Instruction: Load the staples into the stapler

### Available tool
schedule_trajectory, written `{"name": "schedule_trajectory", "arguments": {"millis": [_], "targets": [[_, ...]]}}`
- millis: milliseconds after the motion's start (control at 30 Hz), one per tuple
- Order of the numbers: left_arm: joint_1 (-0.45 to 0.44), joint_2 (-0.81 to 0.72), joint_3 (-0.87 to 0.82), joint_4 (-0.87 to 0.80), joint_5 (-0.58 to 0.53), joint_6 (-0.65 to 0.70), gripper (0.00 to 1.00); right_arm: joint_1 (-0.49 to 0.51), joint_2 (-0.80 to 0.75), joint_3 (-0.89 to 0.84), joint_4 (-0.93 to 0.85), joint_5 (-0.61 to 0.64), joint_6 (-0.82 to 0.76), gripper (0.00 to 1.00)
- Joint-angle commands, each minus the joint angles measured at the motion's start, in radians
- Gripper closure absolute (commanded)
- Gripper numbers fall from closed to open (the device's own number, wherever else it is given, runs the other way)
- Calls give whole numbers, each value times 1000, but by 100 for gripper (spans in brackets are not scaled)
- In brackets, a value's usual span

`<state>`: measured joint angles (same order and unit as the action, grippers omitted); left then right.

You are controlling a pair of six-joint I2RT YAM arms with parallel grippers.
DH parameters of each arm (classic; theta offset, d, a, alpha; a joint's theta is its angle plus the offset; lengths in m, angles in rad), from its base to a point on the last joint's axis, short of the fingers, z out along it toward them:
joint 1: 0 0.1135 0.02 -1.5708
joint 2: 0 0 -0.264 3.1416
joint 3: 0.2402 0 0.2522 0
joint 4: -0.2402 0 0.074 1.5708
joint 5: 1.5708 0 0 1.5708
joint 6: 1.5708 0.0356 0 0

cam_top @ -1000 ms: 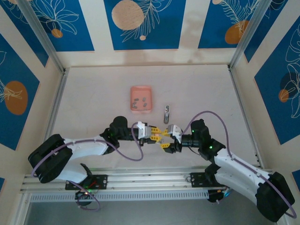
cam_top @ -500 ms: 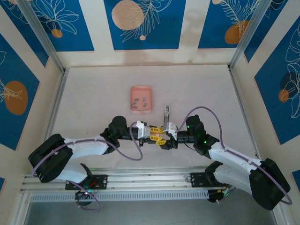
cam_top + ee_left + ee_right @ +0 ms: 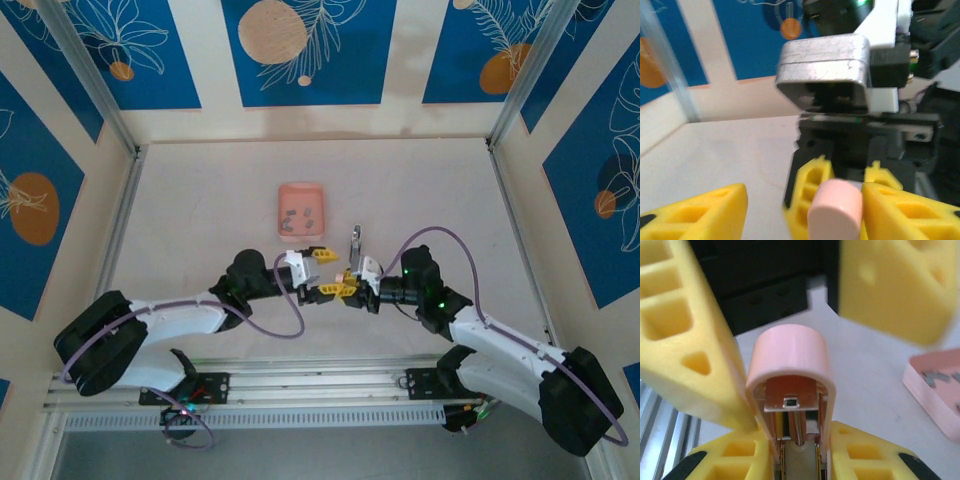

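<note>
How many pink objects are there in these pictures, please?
2. The tray lies near the table's middle; the stapler is held in the right gripper. More may be hidden.

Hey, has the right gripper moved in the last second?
Yes. The right gripper has edged left and a little away from the bases, ending closer to the metal piece that lies on the table.

- Pale pink oblong plastic stapler (image 3: 790, 365), silver-grey metal inside.
- Salmon-pink rectangular plastic tray (image 3: 300, 186).
- Tiny grey metal staples (image 3: 308, 214).
- Off-white table (image 3: 200, 200).
- Blue wall panels (image 3: 300, 50), white leaf outlines, orange discs.
- Purple cables (image 3: 440, 238).
</note>
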<state>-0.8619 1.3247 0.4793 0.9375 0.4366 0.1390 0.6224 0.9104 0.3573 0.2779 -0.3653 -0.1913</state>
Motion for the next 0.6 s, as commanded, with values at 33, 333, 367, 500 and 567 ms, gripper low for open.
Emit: {"name": "schedule_trajectory", "arguments": {"millis": [33, 333, 367, 500, 567], "targets": [[-6, -50, -57, -19, -377, -95, 26, -9, -29, -3, -157, 340, 327, 75], [-7, -53, -92, -201, -748, -198, 20, -206, 143, 121, -357, 431, 698, 76], [-6, -44, -93, -202, -745, -204, 20, -229, 186, 148, -373, 447, 719, 76], [-6, -8, -87, -199, -727, -217, 20, -283, 382, 304, -469, 483, 760, 75], [-7, 4, -78, -211, -723, -214, 20, -295, 483, 391, -521, 503, 758, 75]]}}
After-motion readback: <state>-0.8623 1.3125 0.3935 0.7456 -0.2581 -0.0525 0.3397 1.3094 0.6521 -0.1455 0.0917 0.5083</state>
